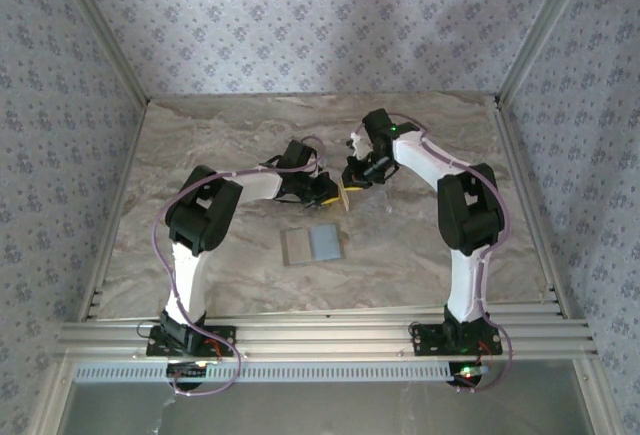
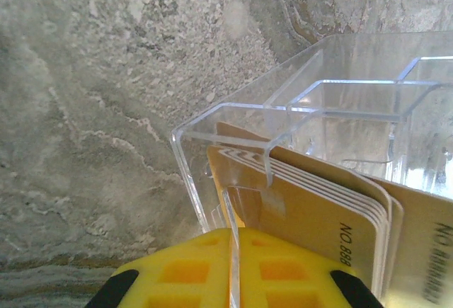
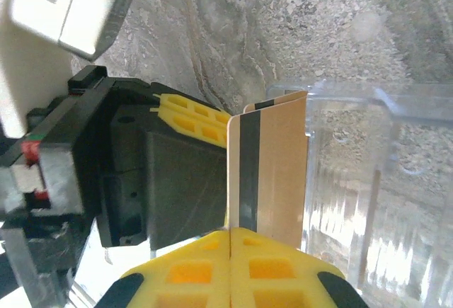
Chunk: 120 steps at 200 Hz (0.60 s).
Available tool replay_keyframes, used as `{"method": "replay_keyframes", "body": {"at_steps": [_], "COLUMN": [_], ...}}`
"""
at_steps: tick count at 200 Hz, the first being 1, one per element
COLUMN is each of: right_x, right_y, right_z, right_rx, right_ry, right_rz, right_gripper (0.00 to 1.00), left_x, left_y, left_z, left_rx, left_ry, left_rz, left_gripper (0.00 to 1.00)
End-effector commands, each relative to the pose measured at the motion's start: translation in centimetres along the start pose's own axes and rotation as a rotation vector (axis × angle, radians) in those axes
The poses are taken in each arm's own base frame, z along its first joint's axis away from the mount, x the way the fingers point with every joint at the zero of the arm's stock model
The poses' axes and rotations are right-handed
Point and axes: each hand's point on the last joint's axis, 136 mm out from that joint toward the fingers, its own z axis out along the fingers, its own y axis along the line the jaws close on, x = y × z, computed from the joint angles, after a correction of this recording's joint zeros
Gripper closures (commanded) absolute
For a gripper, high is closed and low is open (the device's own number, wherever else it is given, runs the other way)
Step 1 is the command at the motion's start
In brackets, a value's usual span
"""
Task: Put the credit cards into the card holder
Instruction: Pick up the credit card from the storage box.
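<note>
Clamping one credit card (image 3: 272,159), right claw (image 3: 230,234); left claw (image 2: 232,233) grips clear box (image 2: 190,158) wall.

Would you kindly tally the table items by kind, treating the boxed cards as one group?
Gray card holder: 1
Clear plastic box: 1
Group of boxed credit cards: 1
Credit card in right gripper: 1
Total: 4

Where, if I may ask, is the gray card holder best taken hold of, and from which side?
The card holder lies open and flat on the table, so only a thin rim can be pinched. I would take the outer edge of its blue-gray half, jaws coming low from the right.
</note>
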Motion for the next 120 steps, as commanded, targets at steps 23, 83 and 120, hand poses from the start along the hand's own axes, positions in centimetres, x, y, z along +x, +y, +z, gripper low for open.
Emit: {"method": "replay_keyframes", "body": {"at_steps": [23, 83, 120], "right_x": [0.4, 0.7, 0.5], "right_y": [-0.5, -1.2, -1.0], "right_z": [-2.1, -2.7, -3.6], "right_rx": [0.061, 0.106, 0.105], "right_ry": [-0.026, -0.036, -0.060], "right_rz": [0.014, 0.021, 0.025], "right_gripper": [0.95, 1.00, 1.00], "left_x": [0.6, 0.5, 0.3], "left_y": [1.7, 1.6, 0.9], "left_z": [1.0, 0.6, 0.0], "left_rx": [-0.056, -0.054, -0.041], "left_ry": [0.021, 0.016, 0.010], "left_rz": [-0.016, -0.017, -0.010], "left_gripper": [0.90, 0.90, 0.90]}}
